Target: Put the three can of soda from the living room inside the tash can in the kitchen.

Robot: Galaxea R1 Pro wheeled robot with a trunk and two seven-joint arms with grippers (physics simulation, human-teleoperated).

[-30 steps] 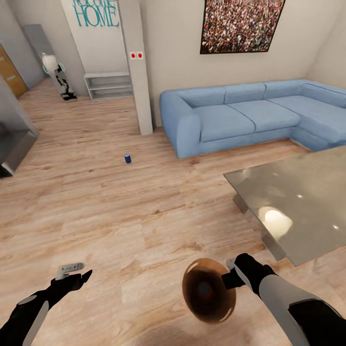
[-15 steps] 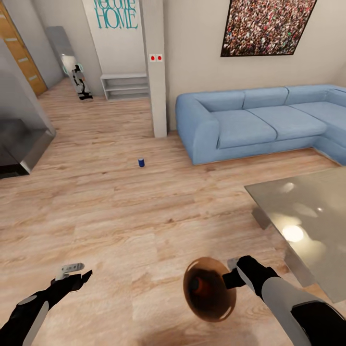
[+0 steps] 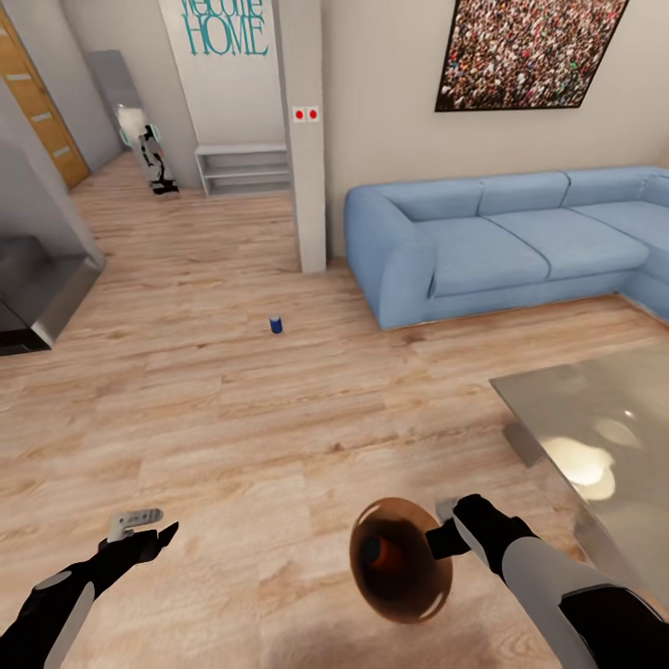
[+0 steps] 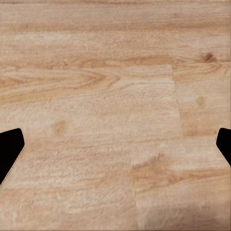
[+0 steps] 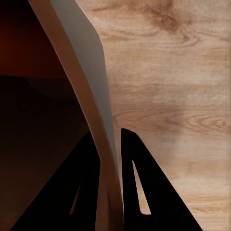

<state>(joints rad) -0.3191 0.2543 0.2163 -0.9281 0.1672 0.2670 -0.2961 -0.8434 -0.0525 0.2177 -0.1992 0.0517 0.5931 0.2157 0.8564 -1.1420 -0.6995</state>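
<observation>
Light wood-plank floor [image 3: 232,437] is seen throughout. One small blue soda can [image 3: 276,324] stands upright on it at 11 o'clock. Blue fabric sofa [image 3: 502,242] at 1 o'clock, glossy grey low table [image 3: 604,437] at 3 o'clock, both floor-standing.

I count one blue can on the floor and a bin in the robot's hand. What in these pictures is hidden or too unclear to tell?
- Bin contents: in the head view the inside is dark with an orange blur; how many cans, unclear.
- Blue can: too small in the head view to read any label.
- Glass table: cut off by the head view's right edge.
- Right gripper: its wrist view shows the fingers astride the bin's wall; the dark interior hides the rest.
</observation>
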